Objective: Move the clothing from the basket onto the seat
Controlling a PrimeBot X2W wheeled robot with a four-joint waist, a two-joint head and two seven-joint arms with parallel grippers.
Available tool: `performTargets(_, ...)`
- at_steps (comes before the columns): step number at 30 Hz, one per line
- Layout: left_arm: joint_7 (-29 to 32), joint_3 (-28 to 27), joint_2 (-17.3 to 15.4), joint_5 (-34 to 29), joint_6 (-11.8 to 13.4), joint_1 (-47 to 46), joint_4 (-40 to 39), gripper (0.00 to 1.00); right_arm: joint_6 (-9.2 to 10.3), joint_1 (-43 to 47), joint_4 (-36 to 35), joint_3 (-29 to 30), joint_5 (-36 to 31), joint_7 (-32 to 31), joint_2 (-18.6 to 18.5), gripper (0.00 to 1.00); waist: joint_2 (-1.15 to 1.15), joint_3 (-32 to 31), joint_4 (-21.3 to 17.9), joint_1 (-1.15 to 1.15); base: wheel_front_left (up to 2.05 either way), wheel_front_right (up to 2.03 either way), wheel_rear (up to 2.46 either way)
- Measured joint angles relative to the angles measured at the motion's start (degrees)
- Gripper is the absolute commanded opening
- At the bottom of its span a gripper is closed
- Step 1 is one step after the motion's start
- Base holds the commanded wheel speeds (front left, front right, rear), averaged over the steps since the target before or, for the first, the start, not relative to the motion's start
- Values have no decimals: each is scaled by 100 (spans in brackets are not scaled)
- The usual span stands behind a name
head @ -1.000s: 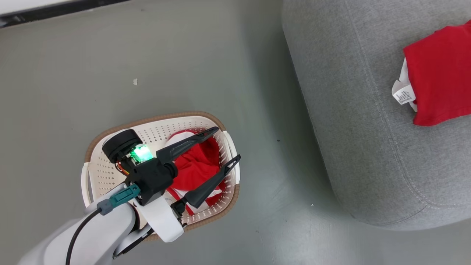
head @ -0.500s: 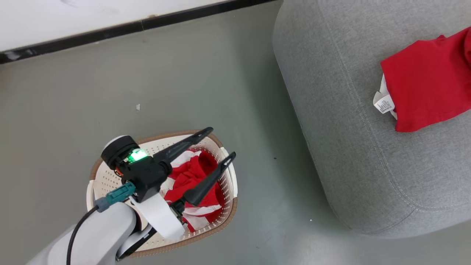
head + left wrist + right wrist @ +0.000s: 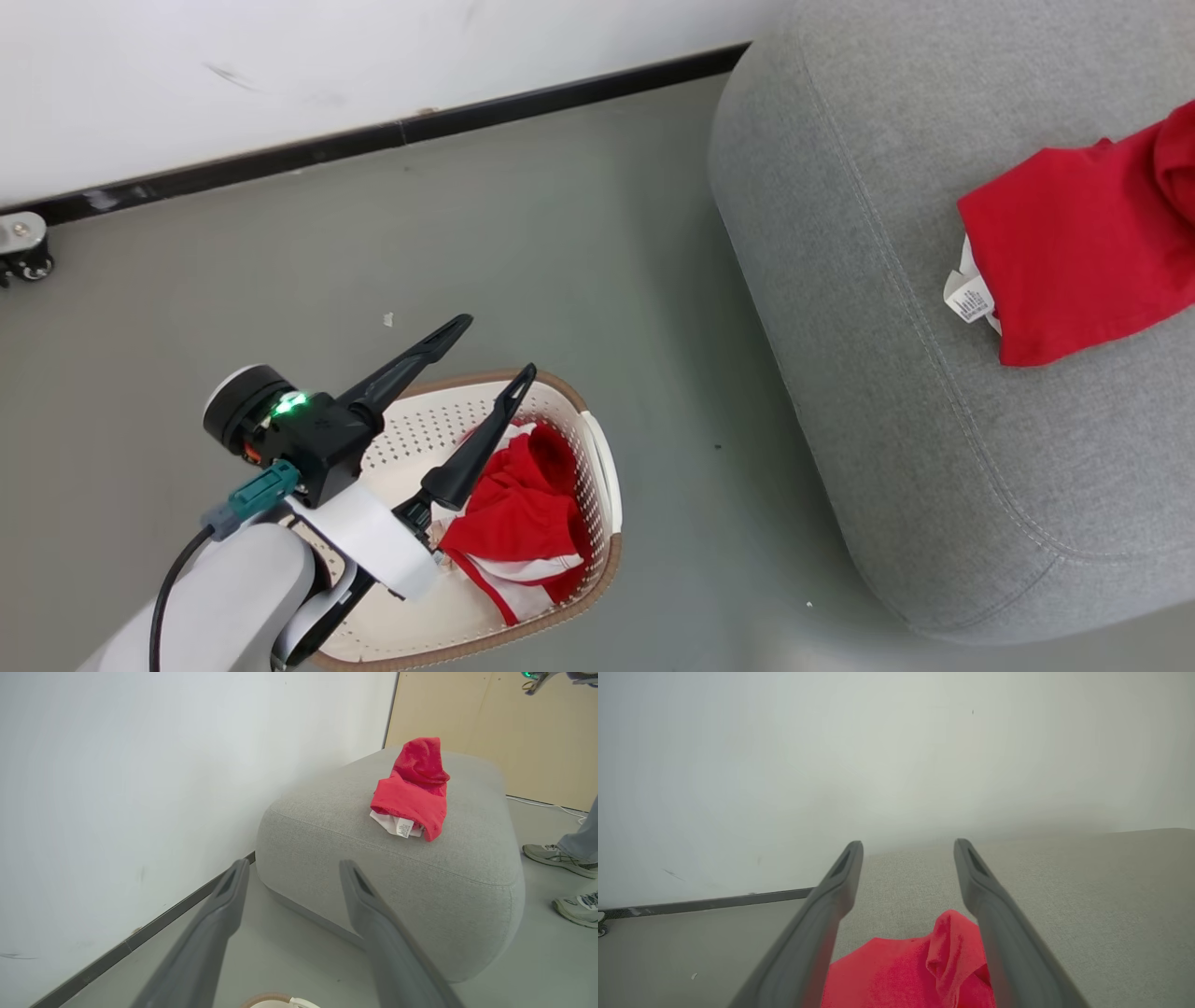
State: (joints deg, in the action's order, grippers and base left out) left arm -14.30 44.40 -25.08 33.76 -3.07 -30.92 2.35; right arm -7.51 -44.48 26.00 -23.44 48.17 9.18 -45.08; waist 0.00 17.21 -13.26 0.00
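Note:
The cream basket point(image 3: 425, 431) stands on the floor at the lower left, with red-and-white clothing point(image 3: 518, 518) bunched in its right half. My left gripper point(image 3: 498, 346) hangs open over the basket's far rim, nothing between its fingers. Another red garment point(image 3: 1074, 247) with a white label point(image 3: 966, 299) lies on the grey seat point(image 3: 887, 420) at the right. The left wrist view shows that garment point(image 3: 413, 798) on the seat point(image 3: 420, 882) ahead. My right gripper point(image 3: 908, 851) is open just above the red garment point(image 3: 915, 966), its fingers on either side and apart from it.
A white wall with a dark baseboard point(image 3: 392, 135) runs behind the basket and seat. A small caster wheel point(image 3: 21, 245) sits at the far left by the wall. A person's feet in grey shoes point(image 3: 556, 858) stand on the floor beside the seat.
The head camera has swung up, bringing the wall into view. My left gripper has risen a little above the basket, from over the clothing toward the far rim, still open. The clothing stayed in the basket.

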Motion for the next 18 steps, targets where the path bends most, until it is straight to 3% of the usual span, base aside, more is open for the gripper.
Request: performTargets(18, -18, -985, 129, 255, 470, 673, 65, 100, 0, 471, -855, -523, -387, 422, 225, 100, 0, -506, 521, 0, 0, 0, 0)
